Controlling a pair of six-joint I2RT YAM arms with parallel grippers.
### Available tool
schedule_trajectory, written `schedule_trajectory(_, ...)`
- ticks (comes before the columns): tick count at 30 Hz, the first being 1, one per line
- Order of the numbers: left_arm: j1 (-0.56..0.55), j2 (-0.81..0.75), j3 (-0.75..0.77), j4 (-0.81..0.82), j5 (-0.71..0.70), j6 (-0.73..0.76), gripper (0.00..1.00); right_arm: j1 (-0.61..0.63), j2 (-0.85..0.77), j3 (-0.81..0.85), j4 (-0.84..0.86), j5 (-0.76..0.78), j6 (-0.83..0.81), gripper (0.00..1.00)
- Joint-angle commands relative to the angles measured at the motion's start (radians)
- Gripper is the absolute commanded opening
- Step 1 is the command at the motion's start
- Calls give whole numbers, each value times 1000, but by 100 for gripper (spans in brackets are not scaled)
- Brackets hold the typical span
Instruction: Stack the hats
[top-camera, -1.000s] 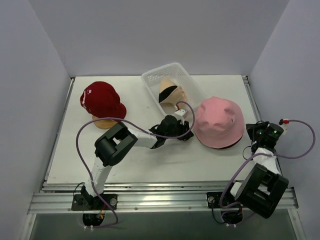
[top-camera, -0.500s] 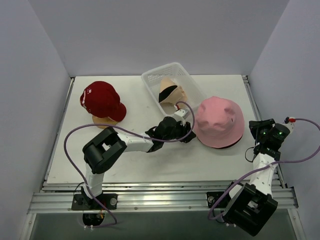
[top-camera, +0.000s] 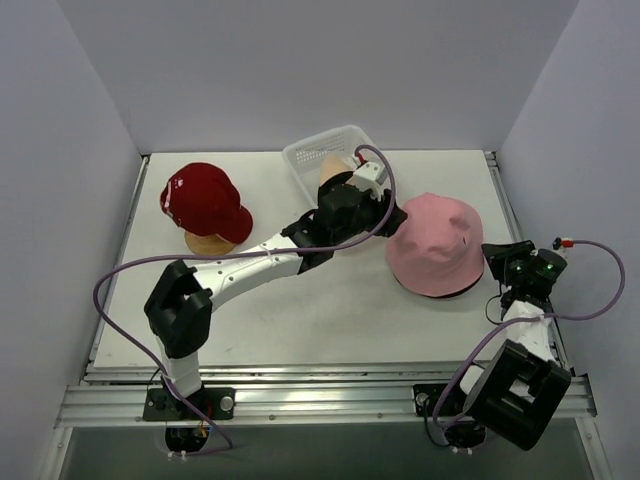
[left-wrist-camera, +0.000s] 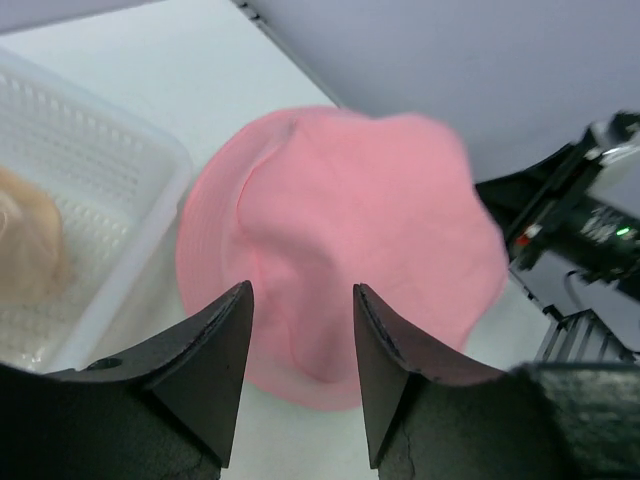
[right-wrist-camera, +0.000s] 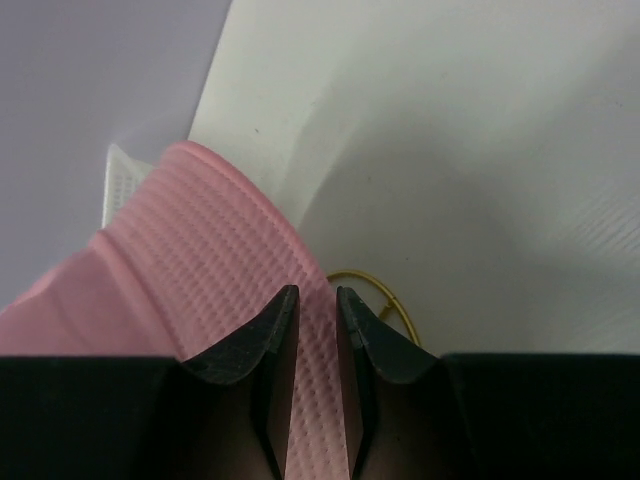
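Overhead view of a white worktop walled in by pale panels, with two black-and-white robot arms bolted at the bottom edge.

At lower right, the right arm bends upward. Its end effector sits at the right edge of a pink bucket hat. In the right wrist view the two dark fingers stand only a narrow slit apart, and ribbed pink brim shows through the slit. I cannot tell whether they pinch the fabric or just hang over it.

The pink bucket hat lies crown up on the worktop, right of centre. A thin dark edge peeks out under its near rim.

The left arm stretches from the lower left diagonally to the upper middle of the frame. Its end effector hovers between the pink hat and a white mesh basket. Its fingers are spread about halfway and hold nothing; the left wrist view shows the pink hat beyond the gap.

At centre left, a red cap with white marks sits on a tan cap, well apart from the pink hat.

At the top centre, the basket holds a tan hat, partly hidden by the left arm in the overhead view.
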Motion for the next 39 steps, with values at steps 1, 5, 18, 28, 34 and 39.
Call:
schedule_trajectory(1, 1, 23, 113, -104, 15, 45, 53, 35, 71, -6, 138, -19, 6, 18)
schedule_trajectory(5, -8, 67, 217, -123, 41, 51, 54, 89, 134, 8, 152, 19, -5, 18)
schedule_trajectory(18, -68, 231, 400, -181, 114, 102, 54, 135, 289, -21, 264, 67, 0, 18)
schedule_trajectory(28, -126, 259, 495, -256, 54, 146, 55, 147, 314, -21, 247, 96, -12, 18)
schedule_trajectory(34, -129, 304, 576, -317, 52, 148, 57, 79, 168, 20, 69, 113, -57, 18)
schedule_trajectory(39, -129, 362, 635, -365, 51, 157, 57, 42, -40, 89, -158, 157, -123, 19)
